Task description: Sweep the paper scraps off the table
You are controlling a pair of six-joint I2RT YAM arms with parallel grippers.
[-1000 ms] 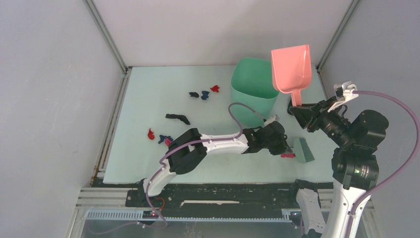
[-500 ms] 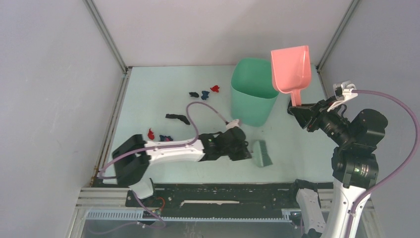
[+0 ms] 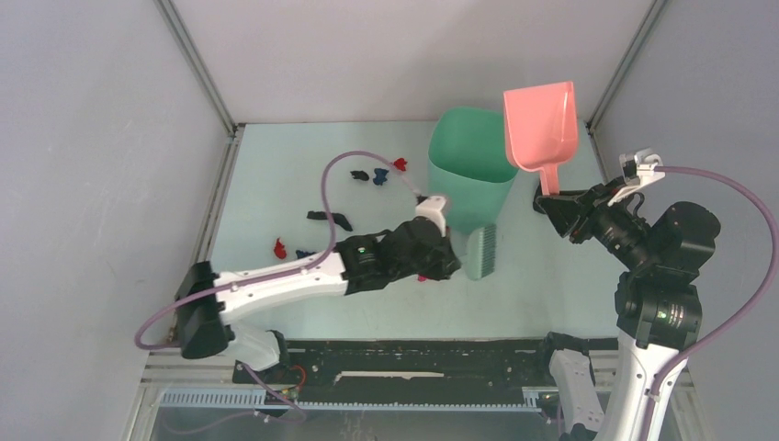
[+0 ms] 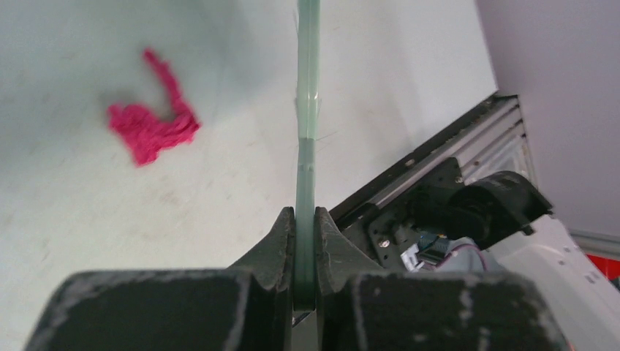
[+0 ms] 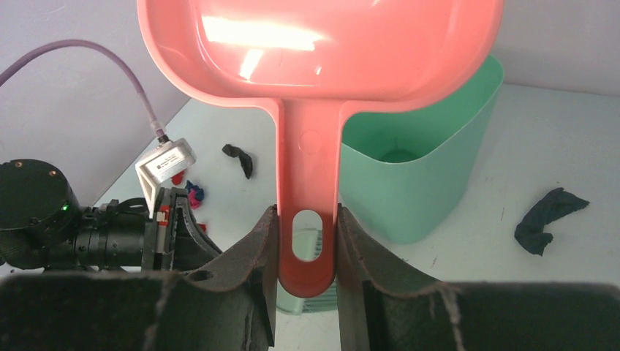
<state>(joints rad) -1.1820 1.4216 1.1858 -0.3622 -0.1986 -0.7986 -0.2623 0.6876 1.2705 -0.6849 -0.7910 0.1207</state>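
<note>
Pale mint surface (image 3: 276, 156): much left to clear.

Left arm (image 3: 276, 280): rooted at near-left corner, laid out low and long along near edge, wrist ending about mid-surface. Right arm (image 3: 657, 276): upright at near-right corner, elbow folded, wrist aimed toward far edge.

Green bin (image 3: 468, 175): far-right quarter of surface, open-topped, prob. where the sweepings end up.

Pink dustpan (image 3: 540, 124): raised, scoop uppermost, alongside bin's right rim, well off the surface. Handle clamped btwn right fingers (image 5: 263, 248), closed snug on both sides of it. Parked up there, by the look of it, to stay clear of the sweep (nothing visible in the part of the scoop on show).

Green hand brush (image 3: 481, 252): thin handle nipped edge-on btwn left fingers (image 4: 281, 234), nearly closed on it. Head just near-side of bin. Bristles touching surface or not: can't tell.

Last, paper scraps (image 3: 379, 175), spread about:
- magenta one (image 4: 153, 124) right beside brush, near-middle, likely the one being worked
- red bit (image 3: 279, 247) + blue bit (image 3: 303, 254) toward left edge
- black strip (image 3: 329, 219) a bit farther in
- black/blue/red trio near far edge, left of bin
- lone black bit (image 5: 548, 216) on bin's right, toward right edge
</note>
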